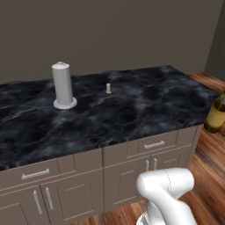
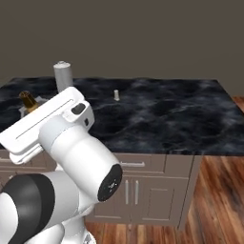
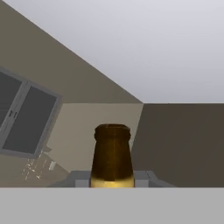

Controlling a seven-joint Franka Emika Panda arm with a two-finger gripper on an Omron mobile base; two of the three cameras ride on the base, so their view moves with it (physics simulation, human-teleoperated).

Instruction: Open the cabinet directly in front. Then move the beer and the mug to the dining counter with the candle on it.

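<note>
My gripper (image 3: 112, 179) is shut on the beer (image 3: 112, 153), an amber-brown bottle whose neck rises between the two fingers (image 3: 81, 178) in the hand view. The beer (image 1: 216, 115) hangs in front of the dining counter (image 1: 132, 110), a black marble top with white veins over grey-taupe fronts. From the right base, the beer's neck (image 2: 28, 101) pokes up behind my white hand, to the left over the dining counter (image 2: 167, 119). The candle (image 1: 108, 88) (image 2: 116, 95), a tiny cream cylinder, stands mid-counter. The mug and the cabinet are out of view.
A tall grey cylinder on a round base (image 1: 62, 85) (image 2: 62, 75) stands on the counter left of the candle. Drawers and doors with silver handles (image 1: 154, 144) face me below the top. Wooden floor (image 2: 214, 200) lies to the right of the counter.
</note>
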